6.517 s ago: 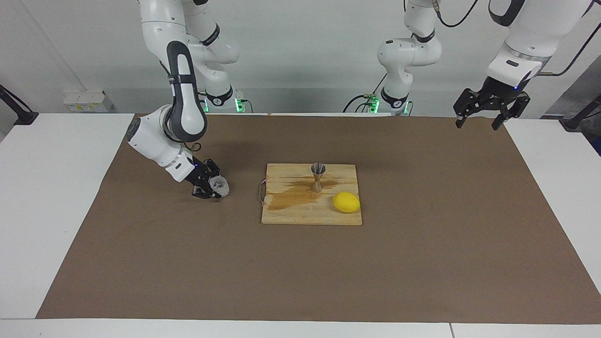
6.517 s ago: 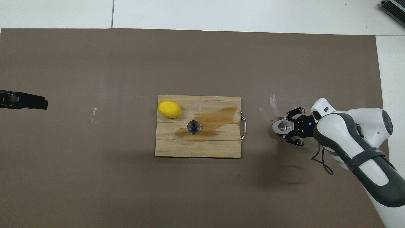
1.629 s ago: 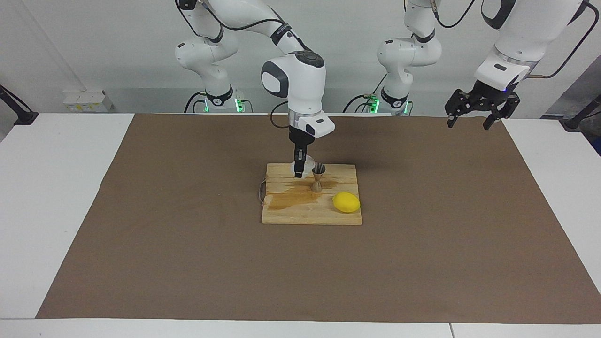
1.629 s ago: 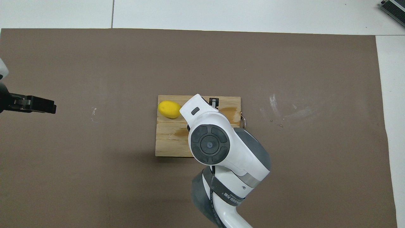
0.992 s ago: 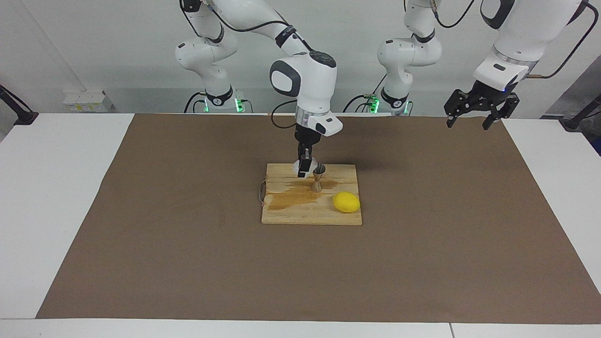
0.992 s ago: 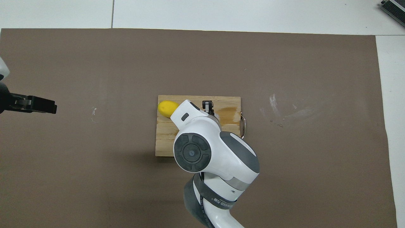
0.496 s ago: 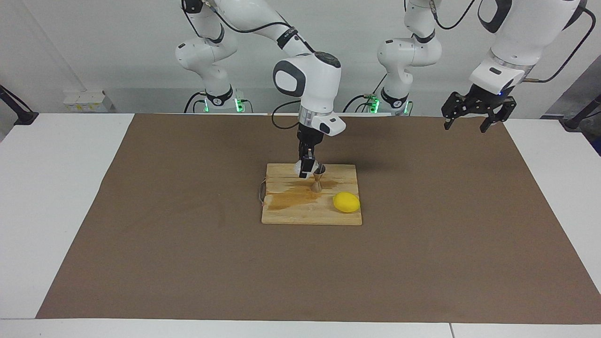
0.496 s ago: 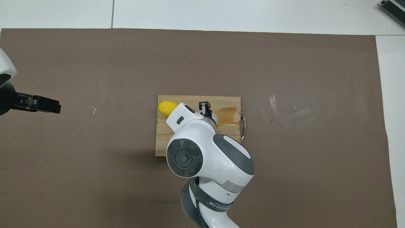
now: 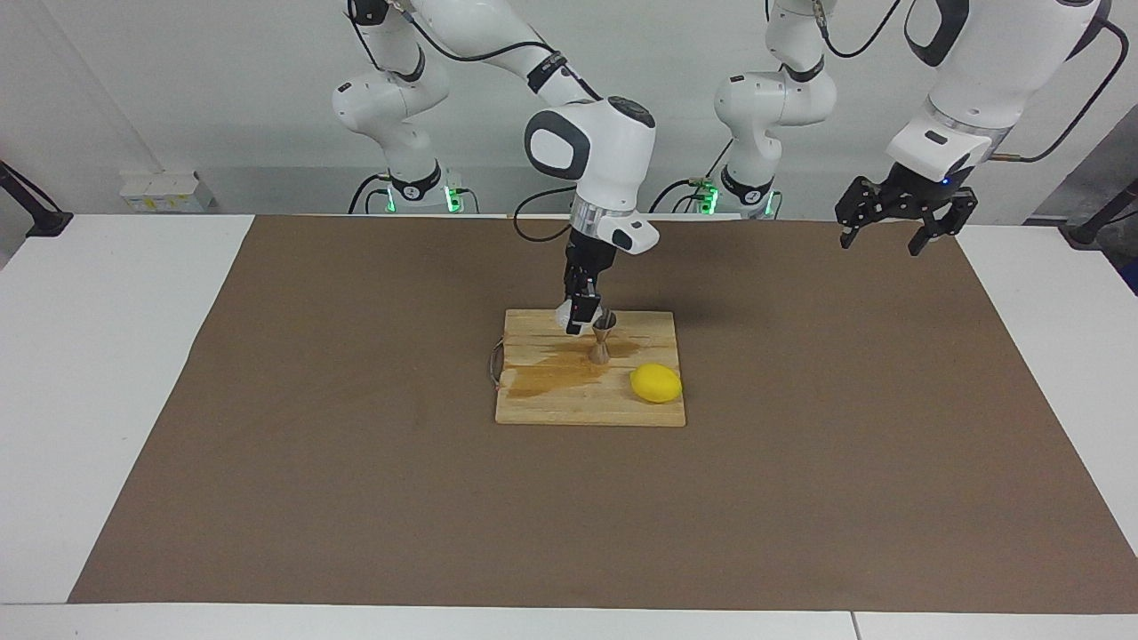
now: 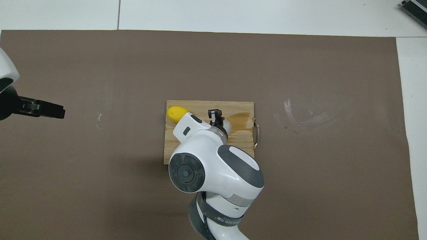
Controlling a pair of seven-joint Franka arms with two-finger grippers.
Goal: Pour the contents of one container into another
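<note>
A glass cup [image 9: 569,314] is clamped in the right pincer [image 9: 580,318], tilted beside the jigger [image 9: 602,338]; the left pincer [image 9: 892,228] is held open.

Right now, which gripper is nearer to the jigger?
Right. The right gripper, shut on the glass cup, is right beside the jigger on the cutting board. The left gripper waits open, raised over the left arm's end of the table.
</note>
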